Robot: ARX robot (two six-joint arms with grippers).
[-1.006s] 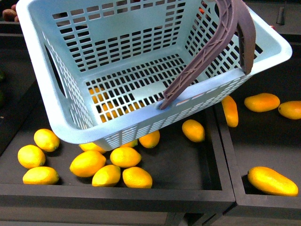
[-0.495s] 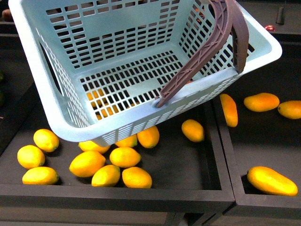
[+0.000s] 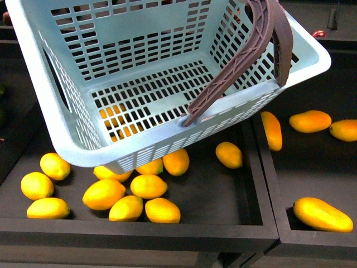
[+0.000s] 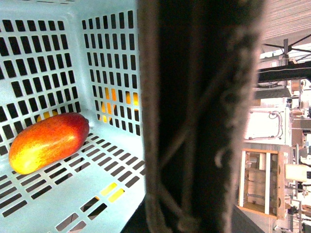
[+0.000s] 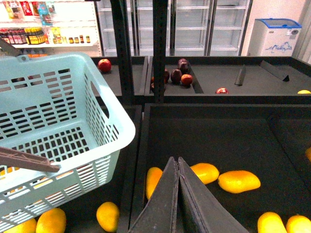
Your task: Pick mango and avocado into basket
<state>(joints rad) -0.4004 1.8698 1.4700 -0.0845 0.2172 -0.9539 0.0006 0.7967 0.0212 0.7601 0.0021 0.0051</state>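
Front view, basket: a light teal basket (image 3: 167, 148) hangs tilted over a black display tray (image 3: 212, 195) and fills the picture from 9 to 2 o'clock. Its corner at 7 o'clock overlaps the fruit heap.
Front view, handle: a brown handle (image 3: 234, 61) slants across the opening from 7 toward 1 o'clock. No pincer shows here.
Front view, loose fruit: yellow fruits (image 3: 104, 193) lie under the basket and at 7 o'clock of it. I can make out no avocado.
Left wrist view, mango: a red-orange mango (image 4: 48, 141) lies inside the basket (image 4: 77, 14) on the slotted floor. Its long axis is flat along the floor, and one end points at the foot of the corner where two walls meet.
Left wrist view, left pincer: not visible — only the blurred handle (image 4: 204, 116) close up, so I cannot tell its state.
Right wrist view, right pincer (image 5: 178, 194): fingers pressed together and holding nothing, above the tray beside the basket (image 5: 116, 126).
Risk: if the tilt steepens, the mango will probably roll end-first toward the low wall and may tip out. A swinging basket could also knock the heaped fruit.
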